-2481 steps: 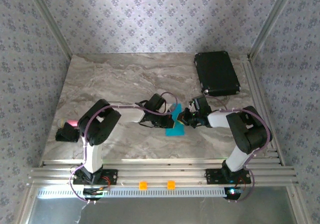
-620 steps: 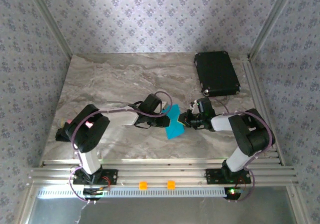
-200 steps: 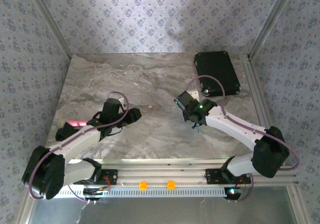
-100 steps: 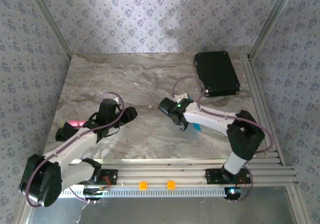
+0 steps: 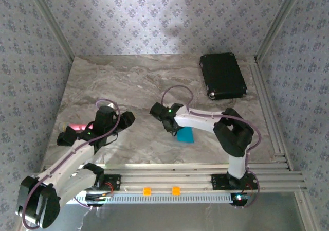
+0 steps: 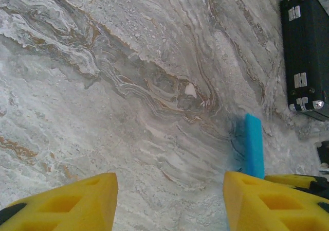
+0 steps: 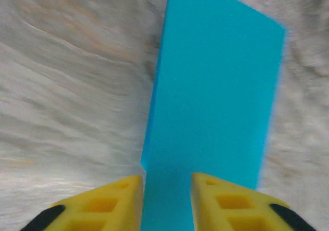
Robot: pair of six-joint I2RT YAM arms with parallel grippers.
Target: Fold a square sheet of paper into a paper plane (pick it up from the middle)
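Note:
The sheet of paper (image 5: 185, 135) is bright cyan-blue and folded to a narrow strip with one slanted end. It lies flat on the marble table just right of centre. My right gripper (image 5: 173, 129) hovers at its left end. In the right wrist view the right gripper (image 7: 167, 190) is open, and the paper (image 7: 216, 87) runs away from under the gap. My left gripper (image 5: 127, 118) stands open over bare marble to the left. The left gripper (image 6: 169, 190) has nothing between its fingers, and the paper (image 6: 252, 144) shows beside its right finger.
A black rectangular case (image 5: 222, 75) lies at the back right, also seen as the case (image 6: 307, 51) in the left wrist view. A pink thing (image 5: 78, 126) and a black block (image 5: 67, 137) sit at the left edge. Aluminium rails (image 5: 164, 178) line the near edge.
The right arm swept left with the paper, then its jaws parted and the paper now lies on the table. The left arm drew back to the left.

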